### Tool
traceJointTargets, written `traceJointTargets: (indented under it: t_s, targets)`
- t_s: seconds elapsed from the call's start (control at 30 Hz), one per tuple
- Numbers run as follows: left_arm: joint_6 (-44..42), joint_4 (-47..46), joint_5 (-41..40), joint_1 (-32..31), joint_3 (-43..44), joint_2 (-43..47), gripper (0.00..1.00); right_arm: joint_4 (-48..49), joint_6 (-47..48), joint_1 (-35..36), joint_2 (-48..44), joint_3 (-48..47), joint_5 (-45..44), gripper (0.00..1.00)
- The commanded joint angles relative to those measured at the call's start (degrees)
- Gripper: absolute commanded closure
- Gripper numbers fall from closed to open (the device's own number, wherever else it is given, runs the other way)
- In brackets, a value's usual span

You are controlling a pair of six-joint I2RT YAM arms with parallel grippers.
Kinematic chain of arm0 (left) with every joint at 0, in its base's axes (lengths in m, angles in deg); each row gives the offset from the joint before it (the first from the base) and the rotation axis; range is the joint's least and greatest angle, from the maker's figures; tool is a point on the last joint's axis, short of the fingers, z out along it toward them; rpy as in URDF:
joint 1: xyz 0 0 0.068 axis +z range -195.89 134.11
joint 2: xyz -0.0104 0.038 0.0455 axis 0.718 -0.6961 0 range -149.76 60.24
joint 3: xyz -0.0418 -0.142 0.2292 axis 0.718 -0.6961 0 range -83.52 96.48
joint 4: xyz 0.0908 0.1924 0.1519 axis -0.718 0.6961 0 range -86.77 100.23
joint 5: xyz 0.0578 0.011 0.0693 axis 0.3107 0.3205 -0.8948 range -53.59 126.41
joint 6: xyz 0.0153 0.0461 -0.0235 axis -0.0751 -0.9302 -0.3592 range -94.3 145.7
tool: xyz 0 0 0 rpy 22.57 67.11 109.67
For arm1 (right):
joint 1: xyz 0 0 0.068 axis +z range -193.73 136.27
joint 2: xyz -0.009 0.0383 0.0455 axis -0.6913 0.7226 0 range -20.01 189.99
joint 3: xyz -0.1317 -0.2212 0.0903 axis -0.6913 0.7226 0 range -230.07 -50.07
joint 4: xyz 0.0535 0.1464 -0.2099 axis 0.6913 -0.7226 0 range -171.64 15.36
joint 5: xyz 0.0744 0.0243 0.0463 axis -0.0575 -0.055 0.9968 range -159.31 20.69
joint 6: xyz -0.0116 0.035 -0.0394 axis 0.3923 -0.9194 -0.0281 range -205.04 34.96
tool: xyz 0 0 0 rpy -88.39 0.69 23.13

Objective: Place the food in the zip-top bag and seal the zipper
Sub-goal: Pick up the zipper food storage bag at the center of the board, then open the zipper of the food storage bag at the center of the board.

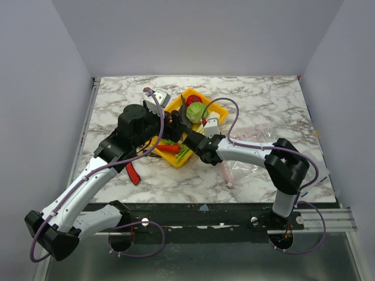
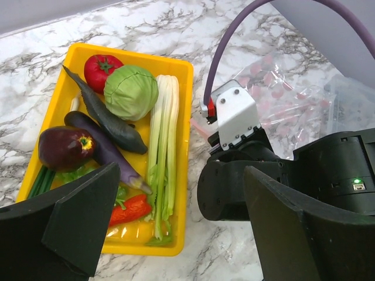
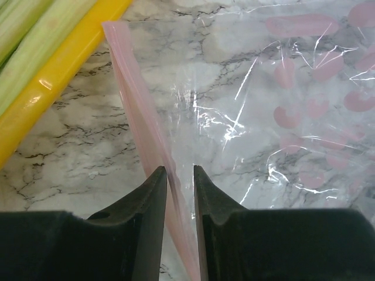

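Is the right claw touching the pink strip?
Cannot tell. Right wrist view: the pink strip passes between the nearly closed fingers of the right gripper; contact is unclear.

Table top [image 1: 263, 99]: white marble pattern with grey veining. Enclosed on three sides by plain pale grey-lavender panels: left wall [image 1: 35, 88], back wall [image 1: 199, 35], right wall [image 1: 351, 88]. Aluminium rail [image 1: 328, 218] runs along the near edge, with a grey metal surface [image 1: 205, 263] below it. Lighting even and diffuse; shadows soft.
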Motion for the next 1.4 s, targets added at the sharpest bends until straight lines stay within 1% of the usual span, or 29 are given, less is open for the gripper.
traceJointTargets:
  t_s: [0.0,0.07,0.13,0.23,0.3,0.33,0.47,0.5,0.57,0.67,0.77,0.83,0.9,1.03,1.17,1.3,1.37]
  targets:
    - [-0.6,-1.3,-1.4,0.4,-1.2,-0.1,0.12,-0.9,-2.7,0.4,1.4,0.8,-4.0,0.71]
    - [-0.6,-1.4,-1.3,0.6,-1.3,-0.5,0.12,1.2,-2.0,0.3,1.6,2.1,-4.1,0.69]
    - [-0.6,-1.4,-1.2,0.7,-1.3,-0.9,0.12,1.7,-2.6,0.4,1.9,2.5,-4.2,0.7]
    - [-0.6,-1.9,-1.3,0.7,-1.9,-1.2,0.12,1.9,-3.7,0.4,0.1,2.9,-3.8,0.92]
    - [-0.6,-2.4,-1.2,0.7,-2.2,-1.3,0.12,2.2,-3.7,0.4,-2.7,3.2,-3.0,0.99]
    - [-0.6,-3.1,-1.1,0.8,-2.7,-1.0,0.12,2.5,-3.5,0.4,-4.6,3.5,-2.8,1.0]
    - [1.7,-7.2,0.3,0.8,-6.0,0.2,0.12,3.6,-1.0,0.3,-12.2,4.7,0.2,1.0]
    - [3.6,-7.2,0.8,0.7,-6.1,-0.1,0.12,3.5,-0.4,0.2,-14.0,4.8,1.1,1.0]
    - [7.4,-6.4,3.8,0.7,-6.0,-0.5,0.13,4.2,1.7,-0.6,-17.3,5.0,5.6,1.0]
    - [15.8,-8.0,8.3,0.7,-8.5,0.4,0.15,5.3,3.5,-1.3,-21.9,5.4,11.7,1.0]
    - [26.3,-15.5,14.9,0.4,-13.9,0.8,0.18,5.2,3.3,-1.8,-25.7,5.0,16.8,1.0]
    - [31.5,-20.2,16.7,-1.1,-16.3,-0.4,0.18,5.1,3.6,-2.0,-27.7,4.5,19.7,1.0]
    - [33.7,-22.9,15.8,-3.8,-17.1,-2.5,0.18,4.9,3.5,-2.1,-29.5,4.1,21.9,1.0]
    - [33.2,-22.6,12.3,-8.7,-14.8,-7.5,0.2,3.6,3.3,-2.2,-31.9,3.5,23.7,1.0]
    - [33.0,-24.3,8.4,-12.5,-13.7,-10.6,0.28,1.4,2.5,-2.3,-33.1,2.6,23.5,1.0]
    - [32.5,-22.9,4.5,-15.4,-11.5,-14.0,0.37,0.7,2.3,-2.3,-34.4,1.8,24.3,1.0]
    - [32.6,-21.3,2.5,-16.2,-10.4,-15.5,0.47,0.6,2.4,-2.3,-34.8,1.6,25.2,1.0]
